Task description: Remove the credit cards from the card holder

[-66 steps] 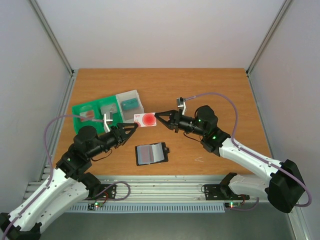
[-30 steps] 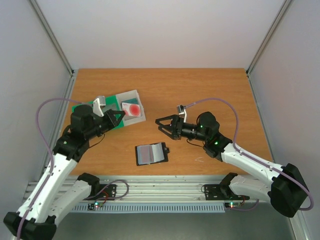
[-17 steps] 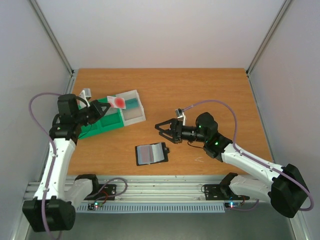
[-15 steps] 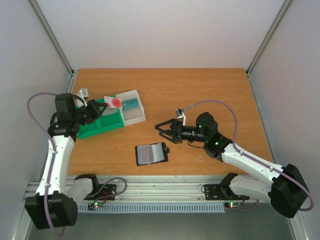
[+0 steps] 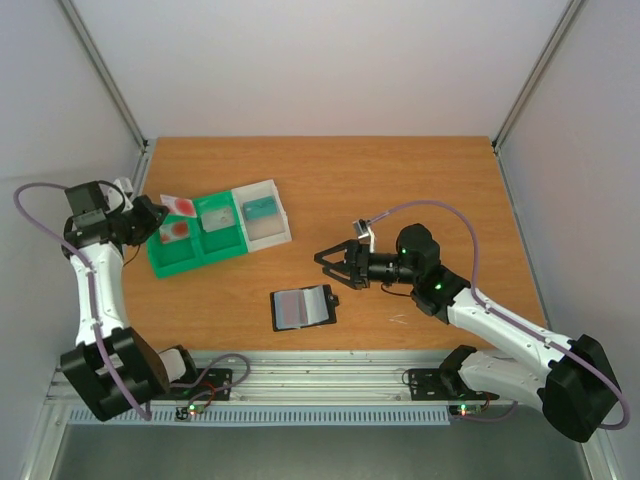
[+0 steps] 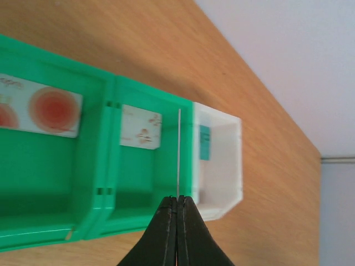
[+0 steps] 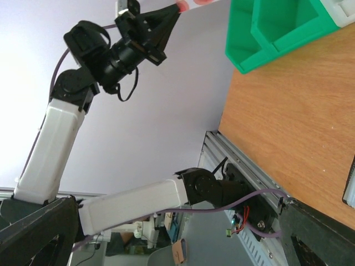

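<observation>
While the left gripper [image 5: 150,212] pinches a red-blotched card [image 5: 181,204] by one end, the top view places it over the tray's [image 5: 200,258] far-left corner, likely so the card can drop into a compartment. One blotched card [image 5: 175,230] already lies in the left compartment, a pale one [image 5: 215,218] in the middle, and a teal one [image 5: 260,207] in the box [image 5: 270,232] beside the tray. The holder [image 5: 302,307] lies open and flat on the table [image 5: 400,180], well apart from the tray. The right gripper [image 5: 326,270] hangs just beyond it with jaws spread, seemingly ready for the next pull. Whether any cards remain in its pockets cannot be told.

Seen from the left wrist, the jaws are pressed together on the held card [image 6: 178,149], which shows edge-on as a thin line. It appears near the wall between the tray's [image 6: 105,183] middle compartment and the box [image 6: 222,183], but only because the view is slanted.

From the right wrist, the view looks across the table [image 7: 288,127] at the left gripper [image 7: 169,16], raised with its card [image 7: 183,6] well above the tray [image 7: 260,39]. Dark shapes in the bottom corners are probably the right fingers, set wide.
</observation>
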`<act>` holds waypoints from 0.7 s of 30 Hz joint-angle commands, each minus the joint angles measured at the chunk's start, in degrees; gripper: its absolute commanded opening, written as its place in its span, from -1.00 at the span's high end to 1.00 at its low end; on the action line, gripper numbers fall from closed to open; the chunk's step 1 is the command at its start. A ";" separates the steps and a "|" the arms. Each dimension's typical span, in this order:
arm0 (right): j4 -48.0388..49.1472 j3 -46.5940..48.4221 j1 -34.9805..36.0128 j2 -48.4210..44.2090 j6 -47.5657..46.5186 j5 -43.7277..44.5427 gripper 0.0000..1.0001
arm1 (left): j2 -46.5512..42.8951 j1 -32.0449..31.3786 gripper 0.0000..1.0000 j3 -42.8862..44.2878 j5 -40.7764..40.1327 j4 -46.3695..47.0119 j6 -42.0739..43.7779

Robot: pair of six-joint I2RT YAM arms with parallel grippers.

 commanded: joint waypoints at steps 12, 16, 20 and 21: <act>-0.92 1.38 -2.04 -0.41 -1.78 -3.22 -0.97 | 15.20 3.14 0.99 9.97 -14.73 -5.48 9.87; -0.73 1.21 -2.70 -0.52 -1.56 -3.84 -0.97 | 18.23 3.12 0.99 11.15 -14.43 -4.84 9.93; -0.86 1.03 -3.81 -0.92 -1.53 -4.16 -0.97 | 20.69 3.14 0.99 10.58 -14.13 -2.95 9.48; -0.74 1.07 -3.90 -0.87 -1.47 -4.24 -0.97 | 21.42 2.98 0.99 10.34 -13.67 -2.46 9.29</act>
